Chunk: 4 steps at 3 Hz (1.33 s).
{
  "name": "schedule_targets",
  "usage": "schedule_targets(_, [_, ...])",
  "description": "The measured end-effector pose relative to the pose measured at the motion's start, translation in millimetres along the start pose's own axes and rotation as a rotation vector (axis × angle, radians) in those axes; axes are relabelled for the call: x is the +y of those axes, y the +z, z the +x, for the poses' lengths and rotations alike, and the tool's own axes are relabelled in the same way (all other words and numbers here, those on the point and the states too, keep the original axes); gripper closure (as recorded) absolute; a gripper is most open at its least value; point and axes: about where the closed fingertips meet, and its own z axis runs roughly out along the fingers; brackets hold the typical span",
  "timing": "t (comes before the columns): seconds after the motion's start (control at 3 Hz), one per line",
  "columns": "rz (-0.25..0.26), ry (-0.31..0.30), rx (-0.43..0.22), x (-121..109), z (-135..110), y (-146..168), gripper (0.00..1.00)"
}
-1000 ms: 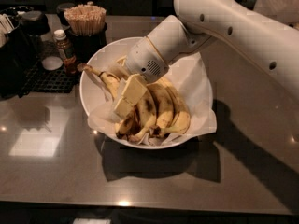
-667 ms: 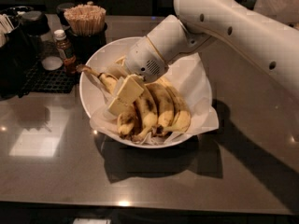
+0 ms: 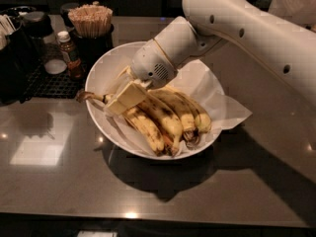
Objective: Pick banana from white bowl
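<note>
The gripper (image 3: 124, 98), low over the left side of the white bowl (image 3: 106, 65), hides where the banana (image 3: 93, 97) joins its stem. The arm (image 3: 247, 28) runs off the right edge; a black holder (image 3: 15, 63) is cut off at left.

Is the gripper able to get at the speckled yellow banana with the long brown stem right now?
Probably yes. The gripper sits low over the round white bowl, at the stem end of the speckled yellow banana; no other banana seems to cover it.
</note>
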Motion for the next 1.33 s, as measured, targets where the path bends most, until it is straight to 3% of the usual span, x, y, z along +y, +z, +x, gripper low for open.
schedule_targets(0.33, [0.020,-0.011,-0.016,2.3,-0.5,-4.5,0.88])
schedule_targets(0.67, [0.049,-0.032,-0.050,7.3,-0.8,-13.3,1.00])
schedule_targets(1.0, [0.095,-0.060,-0.149,16.2,5.0,-30.1,1.00])
schedule_targets(1.33, [0.149,-0.103,-0.312,28.2,15.3,-59.2,1.00])
